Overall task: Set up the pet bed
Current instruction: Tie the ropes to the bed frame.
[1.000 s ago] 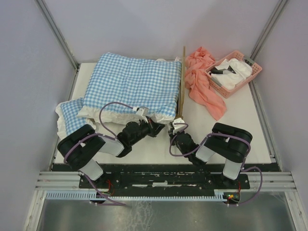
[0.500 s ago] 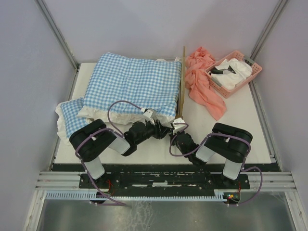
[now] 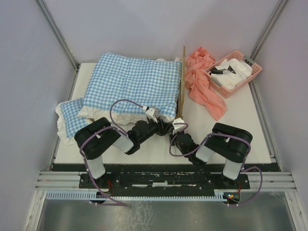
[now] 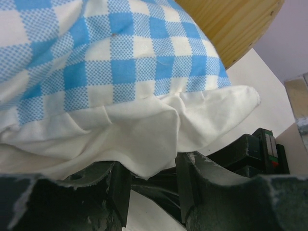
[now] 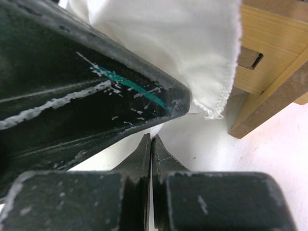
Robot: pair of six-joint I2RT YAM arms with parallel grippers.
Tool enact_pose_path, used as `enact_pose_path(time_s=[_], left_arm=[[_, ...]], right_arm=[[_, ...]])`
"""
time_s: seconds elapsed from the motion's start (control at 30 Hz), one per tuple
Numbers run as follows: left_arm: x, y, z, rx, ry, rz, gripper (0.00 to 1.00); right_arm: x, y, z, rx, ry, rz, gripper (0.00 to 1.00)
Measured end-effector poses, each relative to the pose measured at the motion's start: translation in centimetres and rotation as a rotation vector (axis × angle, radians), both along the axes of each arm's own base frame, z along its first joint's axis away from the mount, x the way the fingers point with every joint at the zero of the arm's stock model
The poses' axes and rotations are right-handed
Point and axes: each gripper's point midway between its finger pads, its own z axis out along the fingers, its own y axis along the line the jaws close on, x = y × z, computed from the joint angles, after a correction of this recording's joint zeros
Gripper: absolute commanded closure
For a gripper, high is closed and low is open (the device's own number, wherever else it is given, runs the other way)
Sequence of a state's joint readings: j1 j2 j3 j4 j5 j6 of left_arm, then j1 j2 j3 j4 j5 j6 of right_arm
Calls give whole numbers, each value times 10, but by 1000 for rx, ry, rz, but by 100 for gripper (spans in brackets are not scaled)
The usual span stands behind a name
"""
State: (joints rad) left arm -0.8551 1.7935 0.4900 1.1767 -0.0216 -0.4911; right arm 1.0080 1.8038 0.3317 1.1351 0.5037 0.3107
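White tabletop (image 3: 231, 139) enclosed by pale lilac walls, seen from above with both arm bases at the bottom edge. Item one: pet bed (image 3: 182, 86), upper middle of the overhead frame, almost wholly covered; only a thin light-wood rail shows, running down the right edge of the covering. The left wrist view shows a curved piece of its wood in the upper right corner, and the right wrist view shows a corner of its frame at the right. Item two: large blue-and-white checked cushion (image 3: 134, 84) with white frill, lying over the bed. Item three: smaller checked cushion (image 3: 70, 113), left edge of the table, touching the large one. Item four: pink cloth (image 3: 202, 84), crumpled, just right of the wooden rail. Item five: pink basket (image 3: 255, 70), upper right, holding white and dark articles too small to identify. Item six: left gripper (image 3: 165, 127), centre of the frame at the near right corner of the large cushion, jaws released and standing apart, the frill's edge drooping into the gap between them. Item seven: right gripper (image 3: 174, 129), immediately right of the left one, fingers clenched flat together with a bit of the white frill between their tips, the rest of the frill and the bed corner just beyond its tips.
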Motion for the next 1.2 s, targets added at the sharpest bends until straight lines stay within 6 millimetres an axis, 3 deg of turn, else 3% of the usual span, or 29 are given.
enact_pose_path(time_s=[0.43, 0.57, 0.73, 0.83, 1.03, 1.2], left_arm=[[6, 3, -12, 49, -16, 53, 51], [9, 5, -17, 67, -19, 74, 62], [18, 2, -13, 75, -37, 96, 87], [20, 1, -11, 77, -47, 101, 96], [15, 7, -15, 93, -38, 98, 97], [3, 11, 1, 68, -49, 63, 97]], right_arm=[[-1, 1, 0, 3, 2, 7, 98], [-1, 1, 0, 4, 4, 6, 98], [0, 2, 0, 6, 3, 6, 98], [0, 2, 0, 5, 3, 5, 98], [1, 2, 0, 9, 1, -4, 98], [4, -3, 0, 2, -4, -30, 98]])
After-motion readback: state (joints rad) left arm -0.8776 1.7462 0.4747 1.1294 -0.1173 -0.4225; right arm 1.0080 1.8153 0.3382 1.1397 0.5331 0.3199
